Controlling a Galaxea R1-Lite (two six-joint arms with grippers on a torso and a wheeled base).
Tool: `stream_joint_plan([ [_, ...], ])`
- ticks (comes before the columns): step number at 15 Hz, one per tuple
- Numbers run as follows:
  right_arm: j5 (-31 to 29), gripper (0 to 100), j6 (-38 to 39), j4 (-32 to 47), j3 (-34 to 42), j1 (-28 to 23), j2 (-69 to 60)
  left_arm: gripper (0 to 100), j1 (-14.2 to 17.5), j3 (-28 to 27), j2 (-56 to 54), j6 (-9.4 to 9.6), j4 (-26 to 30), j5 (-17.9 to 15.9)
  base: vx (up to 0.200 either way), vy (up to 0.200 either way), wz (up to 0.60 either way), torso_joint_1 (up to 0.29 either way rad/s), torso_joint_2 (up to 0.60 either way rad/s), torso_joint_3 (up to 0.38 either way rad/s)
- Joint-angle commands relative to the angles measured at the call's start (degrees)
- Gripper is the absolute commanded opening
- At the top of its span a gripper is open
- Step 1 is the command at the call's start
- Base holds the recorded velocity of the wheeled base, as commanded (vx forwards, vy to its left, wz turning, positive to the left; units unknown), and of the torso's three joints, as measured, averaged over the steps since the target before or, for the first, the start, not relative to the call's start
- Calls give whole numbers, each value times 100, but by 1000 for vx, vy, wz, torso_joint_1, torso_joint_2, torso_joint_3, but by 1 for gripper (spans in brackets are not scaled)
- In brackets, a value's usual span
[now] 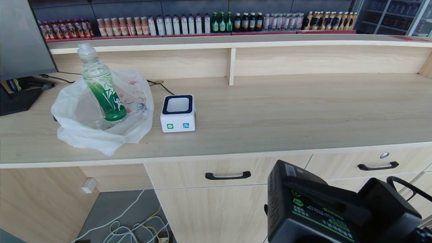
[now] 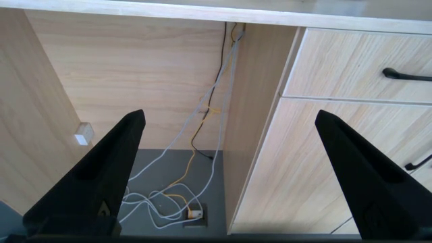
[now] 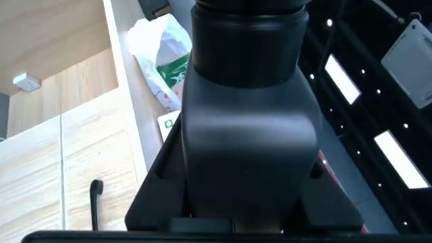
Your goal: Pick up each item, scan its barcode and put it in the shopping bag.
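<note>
Well, clear green-labelled plastic bottle (image 1: 103, 89) leans inside crumpled white plastic shopping bag (image 1: 77, 135). Below pale wooden counter (image 1: 270, 111), left gripper (image 2: 229, 118) spread wide, empty; right gripper (image 3: 246, 121) holding black device. Risk: bag nudged, bottle tips out.

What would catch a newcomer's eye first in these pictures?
Most likely the green-labelled bottle standing tilted in the white shopping bag at the left of the counter. Next comes the white scanner box beside the bag, then the long row of bottles on the back shelf.
</note>
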Motion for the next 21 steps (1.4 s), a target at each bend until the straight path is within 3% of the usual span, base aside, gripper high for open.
stream_joint_plan([
  [1,2,0,-327,-3,-102,20,86,100,5,0,-2,-2,0,0,0,0,0,0,0,0],
  [6,-7,0,-1830,-3,-1069,195,385,100,5,0,-2,-2,0,0,0,0,0,0,0,0],
  [9,2,0,-2094,-3,-1377,371,781,100,5,0,-2,-2,0,0,0,0,0,0,0,0],
  [12,2,0,-2964,-3,-1456,468,622,100,5,0,-2,-2,0,0,0,0,0,0,0,0],
  [17,2,0,-3623,-3,-1482,617,579,100,5,0,-2,-2,0,0,0,0,0,0,0,0],
  [21,2,0,-3684,-3,-1430,617,552,100,-4,0,-2,-2,0,0,0,0,0,0,0,0],
])
